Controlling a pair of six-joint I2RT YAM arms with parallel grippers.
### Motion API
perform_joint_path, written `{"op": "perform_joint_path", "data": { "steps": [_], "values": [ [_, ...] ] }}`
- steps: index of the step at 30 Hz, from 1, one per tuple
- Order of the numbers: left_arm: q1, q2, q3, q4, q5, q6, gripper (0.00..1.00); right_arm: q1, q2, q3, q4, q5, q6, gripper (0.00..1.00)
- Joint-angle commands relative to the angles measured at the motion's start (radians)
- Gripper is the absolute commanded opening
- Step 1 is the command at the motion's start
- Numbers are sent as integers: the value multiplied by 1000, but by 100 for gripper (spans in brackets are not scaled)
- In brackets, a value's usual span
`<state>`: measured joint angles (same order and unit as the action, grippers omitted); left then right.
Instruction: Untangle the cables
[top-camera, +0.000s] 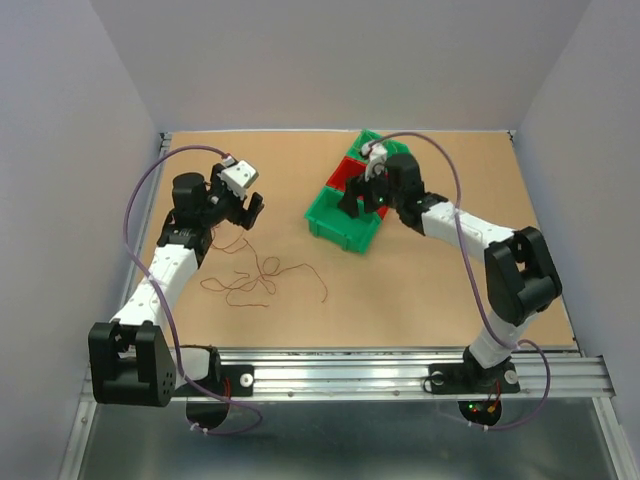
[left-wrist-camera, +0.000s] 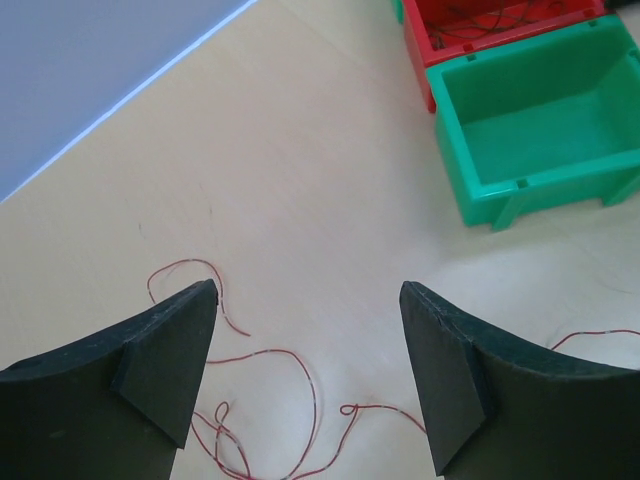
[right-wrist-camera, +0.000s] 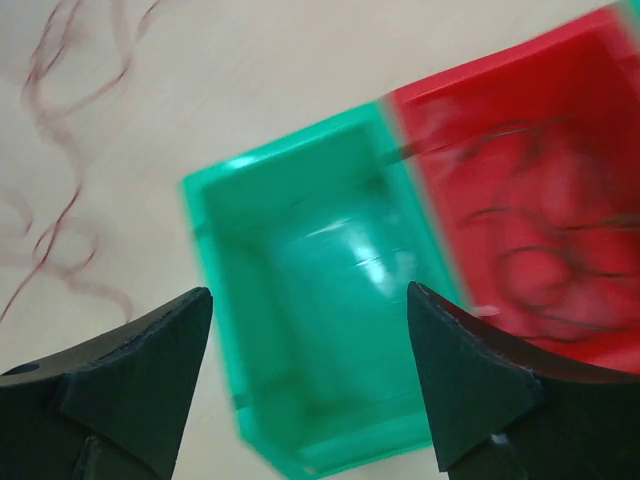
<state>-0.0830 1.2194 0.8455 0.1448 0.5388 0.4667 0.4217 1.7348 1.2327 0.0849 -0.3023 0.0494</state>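
My left fingers (left-wrist-camera: 170, 350) are wide apart and hold nothing. They hang over the tabletop (left-wrist-camera: 330, 150). Right under them, in the gap, lie the cables (left-wrist-camera: 316, 400). These are thin red-brown curls, flat on the tabletop, and they cross each other in small loops near the left finger.

My right fingers (right-wrist-camera: 150, 360) are wide apart too, with nothing in them. They hang over the green bin (right-wrist-camera: 310, 280). The red bin (right-wrist-camera: 590, 130) touches it on one side and has thin dark strands (right-wrist-camera: 520, 260) in it, which look like cables as well. That view is blurry, so I cannot count them.

I think my next job is to pick one cable out of the pile. To do it well, I should go down on a bit where only one cable runs, away from the small loops. The cable is so thin that the fingers must almost touch the tabletop before they close. Then I should lift slowly and watch. If other curls rise with it, I should stop and bring the right fingers across to hold them down.
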Motion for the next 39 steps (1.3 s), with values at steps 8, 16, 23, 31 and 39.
{"op": "perform_joint_path", "data": {
  "steps": [8,16,23,31,39],
  "values": [
    [42,-94,-68,99,-51,-37,88,359,-57,-220,150,-234,-276,87],
    [45,-32,-42,70,-42,-33,88,417,58,-127,90,-121,-312,83],
    [45,-32,-46,76,-39,-23,88,420,92,-104,72,124,-278,54],
    [45,-29,-43,75,-34,-23,87,399,45,-121,81,273,-269,48],
    [45,-27,-42,67,-34,-11,87,396,-84,-165,88,167,-286,84]
  ]
}}
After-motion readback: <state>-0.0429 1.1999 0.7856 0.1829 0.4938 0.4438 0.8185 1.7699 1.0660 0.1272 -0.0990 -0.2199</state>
